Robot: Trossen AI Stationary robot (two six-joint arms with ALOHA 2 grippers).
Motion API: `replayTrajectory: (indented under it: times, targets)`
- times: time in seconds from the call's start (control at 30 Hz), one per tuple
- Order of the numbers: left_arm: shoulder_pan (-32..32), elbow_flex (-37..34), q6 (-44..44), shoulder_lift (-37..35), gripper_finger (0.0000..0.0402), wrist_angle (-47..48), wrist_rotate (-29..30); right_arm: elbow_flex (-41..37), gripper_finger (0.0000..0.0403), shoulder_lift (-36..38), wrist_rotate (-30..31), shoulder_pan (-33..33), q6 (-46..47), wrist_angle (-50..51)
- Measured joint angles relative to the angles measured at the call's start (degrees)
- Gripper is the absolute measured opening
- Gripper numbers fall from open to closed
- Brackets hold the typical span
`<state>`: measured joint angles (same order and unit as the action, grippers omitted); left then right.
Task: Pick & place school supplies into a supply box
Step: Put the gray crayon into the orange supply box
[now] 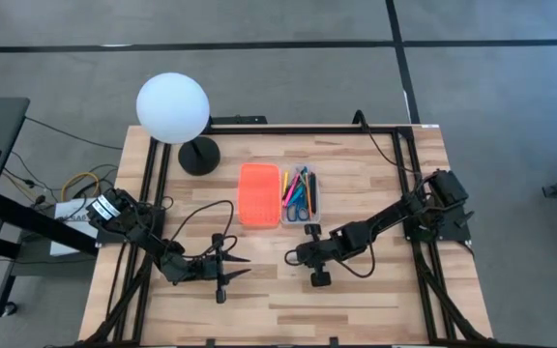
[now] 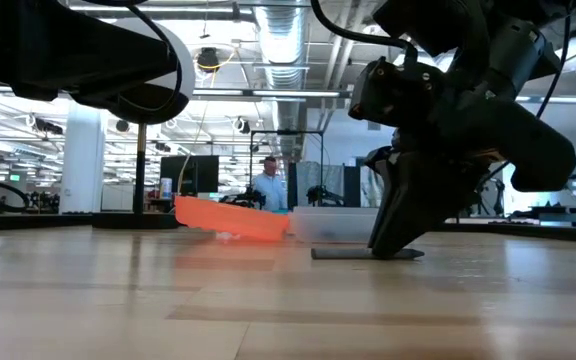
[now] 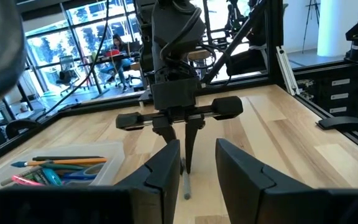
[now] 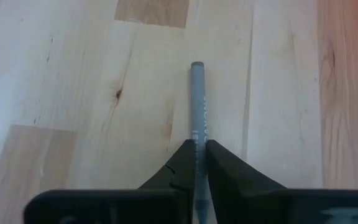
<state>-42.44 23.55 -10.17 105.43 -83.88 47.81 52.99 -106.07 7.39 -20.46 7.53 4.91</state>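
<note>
Your right gripper (image 4: 199, 163) is pinched on a grey pen (image 4: 197, 102) lying flat on the table (image 1: 375, 300).

From above, you see the right gripper (image 1: 291, 257) low on the wood, just in front of the supply box (image 1: 299, 197), whose clear tray holds the coloured pens beside its orange lid (image 1: 259, 193). The left gripper (image 1: 243, 266) waits nearby, fingers apart, holding nothing. From table height, the right gripper's tips (image 2: 393, 245) touch the pen (image 2: 366, 254). In your left wrist view, the tray (image 3: 55, 171) shows pens inside. In your right wrist view, both fingers squeeze the pen.
</note>
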Motion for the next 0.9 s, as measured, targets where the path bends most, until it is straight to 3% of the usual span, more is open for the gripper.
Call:
replayTrajectory:
  times: [0.1, 0.6, 0.9]
  targets:
    - [0.0, 0.0, 0.05, 0.0, 0.0098, 0.28, 0.0, 0.18, 0.0006, 0.14, 0.01, 0.02, 1.56, 1.68]
    - [-0.01, 0.0, 0.34, 0.0, 0.0097, 0.47, 0.04, 0.39, 0.0004, 0.28, 0.43, -0.25, 2.69, 5.29]
    - [-0.02, 0.0, 0.33, 0.01, 0.0097, 0.47, 0.04, 2.35, 0.0002, -0.18, 6.45, -2.59, 0.96, 6.06]
